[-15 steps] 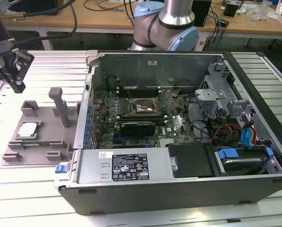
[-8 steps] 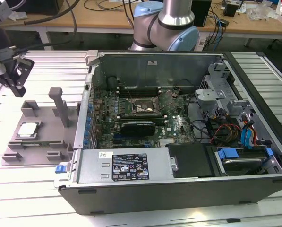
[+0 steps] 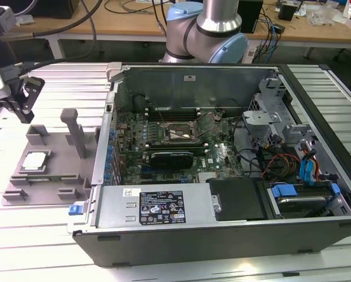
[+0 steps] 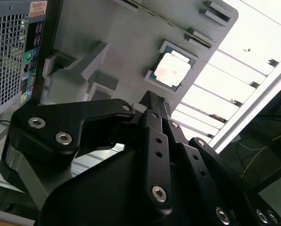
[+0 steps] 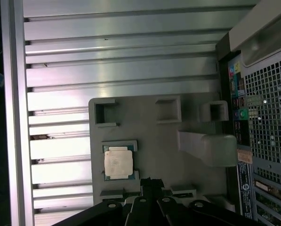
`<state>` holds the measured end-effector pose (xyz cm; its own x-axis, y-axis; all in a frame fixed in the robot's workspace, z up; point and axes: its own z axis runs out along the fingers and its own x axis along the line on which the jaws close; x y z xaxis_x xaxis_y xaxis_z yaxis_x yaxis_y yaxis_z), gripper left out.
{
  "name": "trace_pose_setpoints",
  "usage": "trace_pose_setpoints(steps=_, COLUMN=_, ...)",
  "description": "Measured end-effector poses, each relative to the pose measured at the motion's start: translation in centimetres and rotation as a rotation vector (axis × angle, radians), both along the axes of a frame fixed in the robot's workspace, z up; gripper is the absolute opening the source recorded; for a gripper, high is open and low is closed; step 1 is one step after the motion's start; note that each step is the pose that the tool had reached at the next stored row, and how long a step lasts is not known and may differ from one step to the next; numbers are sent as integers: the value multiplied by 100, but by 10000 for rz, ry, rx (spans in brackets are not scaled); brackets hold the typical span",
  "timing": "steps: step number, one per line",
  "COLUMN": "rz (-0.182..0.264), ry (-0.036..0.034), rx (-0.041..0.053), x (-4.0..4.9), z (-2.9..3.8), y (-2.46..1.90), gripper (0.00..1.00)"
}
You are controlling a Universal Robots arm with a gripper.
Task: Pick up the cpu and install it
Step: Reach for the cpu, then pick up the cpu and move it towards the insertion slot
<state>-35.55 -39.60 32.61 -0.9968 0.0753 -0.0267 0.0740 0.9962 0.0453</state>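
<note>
The black fingers [image 4: 155,123] of the black gripper [image 4: 151,96] are pressed tip to tip, with nothing between them. They hang in the air, touching nothing.

Just past those tips in both wrist views is the cpu [image 4: 171,70], a small flat square chip with a shiny silver-grey metal top and a thin teal-dark rim. In the first wrist view the cpu [image 5: 118,161] shows faint print on its lid; in the second wrist view the lid is pale with glare. It lies flat, lid up, in a shallow square pocket with short raised walls around it. The gripper is near it but clear of it.

That pocket belongs to a grey plastic fixture plate [image 3: 54,158] with small blocks and one tall upright post [image 3: 76,134]. The plate rests on a ribbed aluminium table [image 3: 34,235].

In the exterior view the cpu [image 3: 35,161] is on the plate's near-left part. The gripper [image 3: 23,111] hangs above and behind it, at the exterior view's left.

Just beside the plate, toward the exterior view's right, is an open grey computer case [image 3: 222,235]. Inside is a green motherboard [image 3: 222,158] with a black rectangular socket frame [image 3: 175,134], well apart from the cpu.
</note>
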Motion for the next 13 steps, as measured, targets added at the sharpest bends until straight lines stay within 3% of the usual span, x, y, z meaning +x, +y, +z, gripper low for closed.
trace_pose_setpoints(steps=2, rz=0, ry=0, rx=0, x=-1, z=-7, y=30, gripper=11)
trace_pose_setpoints(steps=13, rz=0, ry=-1, rx=0, x=-1, z=-10, y=45, gripper=11)
